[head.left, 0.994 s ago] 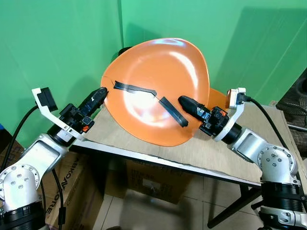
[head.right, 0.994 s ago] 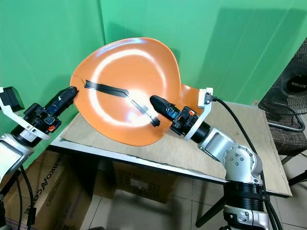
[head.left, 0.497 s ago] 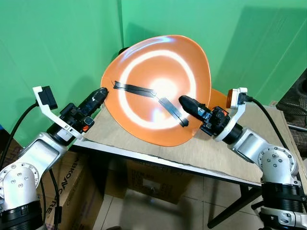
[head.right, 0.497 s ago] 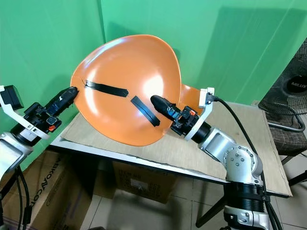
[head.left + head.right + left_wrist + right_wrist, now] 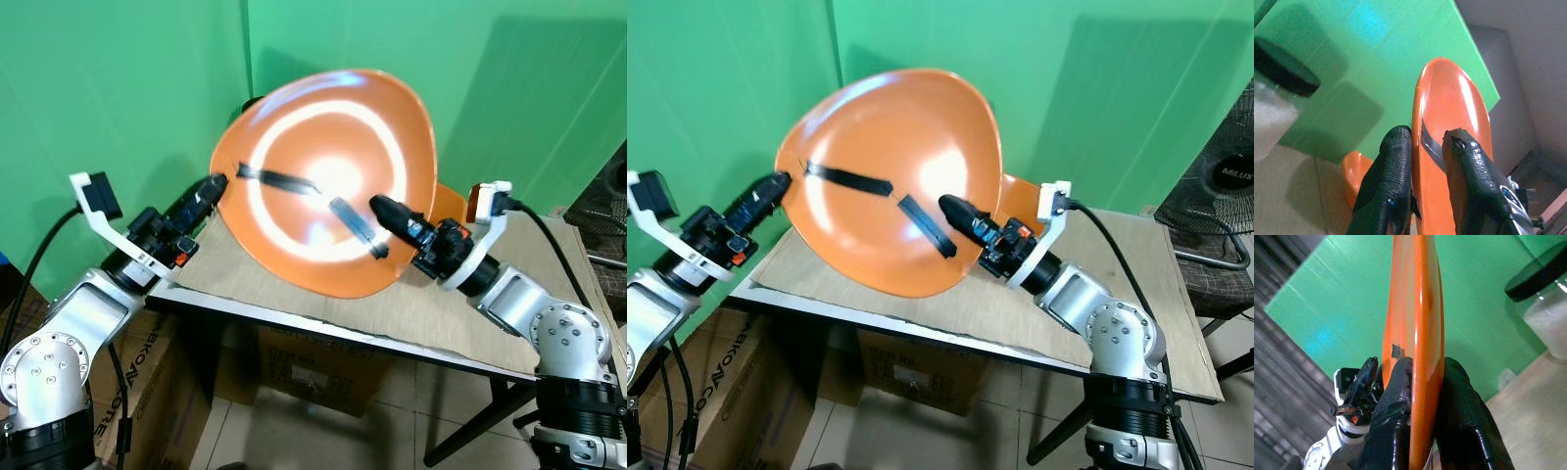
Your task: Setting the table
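Orange plastic plate (image 5: 328, 186), big and round-shouldered, sits tipped up on edge in the centre of the head views, its glossy hollow facing the camera and catching a bright ring of light. Left gripper (image 5: 217, 184) comes in from the left of the frame and pinches the plate's left rim; right gripper (image 5: 380, 208) reaches in from the right and clamps the lower right rim. Two strips of black tape (image 5: 284, 181) run across the plate's face between them.

Over to the left wrist view: both black fingers (image 5: 1386, 181) straddle the rim edge-on, narrow, the plate held between them, with the tape strip running up past the fingertips. A second small orange piece (image 5: 1354, 169) shows lower down beside the fingers, and a clear jar with a black lid (image 5: 1276, 93) sits blurred at the frame's left. The right wrist view gives the opposite edge: fingers (image 5: 1398, 396) closed tight either side of the thin orange rim, the other gripper visible beyond.

Below the plate in the head views lies a pale board tabletop (image 5: 323, 308) with a rough front edge. Green backdrop (image 5: 127, 88) fills the room behind, a cardboard box (image 5: 313, 377) stands under the table on a tiled floor, and a black fan (image 5: 1220, 186) sits at the right edge.
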